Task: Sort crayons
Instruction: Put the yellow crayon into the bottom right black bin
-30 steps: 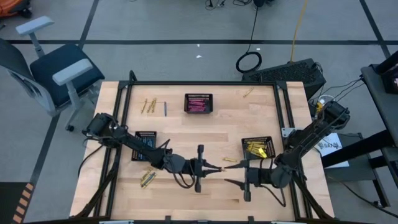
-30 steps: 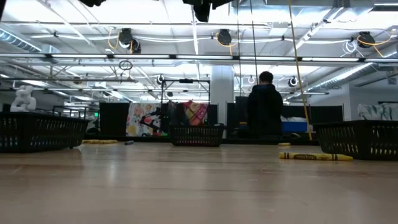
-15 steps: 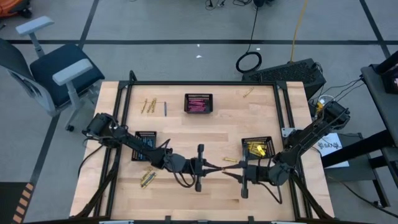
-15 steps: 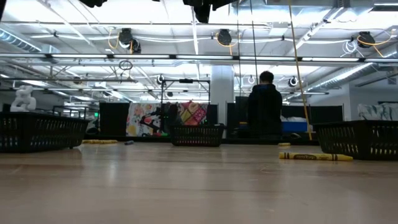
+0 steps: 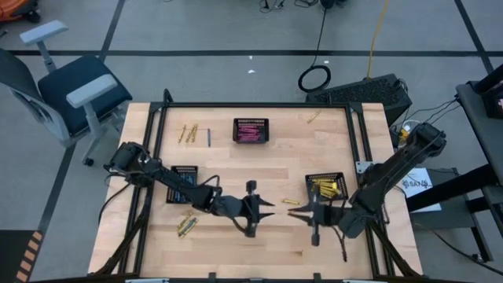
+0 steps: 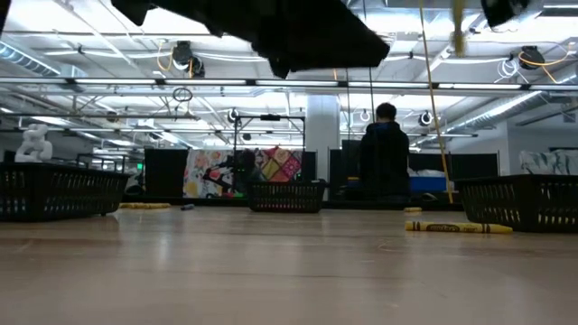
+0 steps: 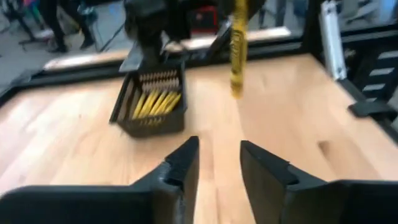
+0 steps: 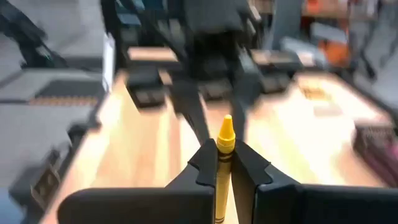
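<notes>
Mid-handover above the tabletop (image 5: 236, 169): the right end effector (image 8: 224, 163) clamps a yellow crayon (image 8: 223, 155) just left of the yellow basket (image 5: 326, 187), while the left end effector (image 7: 217, 163) stands part-open and empty nearby. Next, seemingly, carry it over that basket and release.

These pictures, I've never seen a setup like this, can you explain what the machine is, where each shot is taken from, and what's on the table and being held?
It is a robot with two dark arms at a wooden table. One picture looks straight down, one looks level across the tabletop, and two come from cameras on the arms' wrists.

On the table stand black baskets: one with pink crayons, one with yellow crayons, one at the left. Loose crayons lie at the far left.

The right pincer is shut on a yellow crayon held above the table. The left pincer faces it, open and empty.
</notes>
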### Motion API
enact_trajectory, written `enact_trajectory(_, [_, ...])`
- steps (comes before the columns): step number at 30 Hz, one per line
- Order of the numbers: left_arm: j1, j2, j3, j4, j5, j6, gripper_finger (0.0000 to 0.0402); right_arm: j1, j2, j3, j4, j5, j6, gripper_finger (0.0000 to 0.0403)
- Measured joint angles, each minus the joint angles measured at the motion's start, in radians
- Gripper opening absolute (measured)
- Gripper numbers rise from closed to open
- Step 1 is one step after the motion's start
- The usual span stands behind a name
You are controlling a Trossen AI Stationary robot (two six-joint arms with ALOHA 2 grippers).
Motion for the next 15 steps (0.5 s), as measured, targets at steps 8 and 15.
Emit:
enact_trajectory(8, [-0.002, 0.0, 0.0, -0.075, -0.008, -0.077, 0.0152, -0.037, -0.219, 0.0, -0.883, -0.143, 0.537, 0.0004])
enact_trajectory(15, [-0.002, 0.0, 0.0, -0.074, -0.008, -0.077, 0.0153, -0.08, -0.203, 0.0, -1.266, -0.237, 0.683, 0.0004])
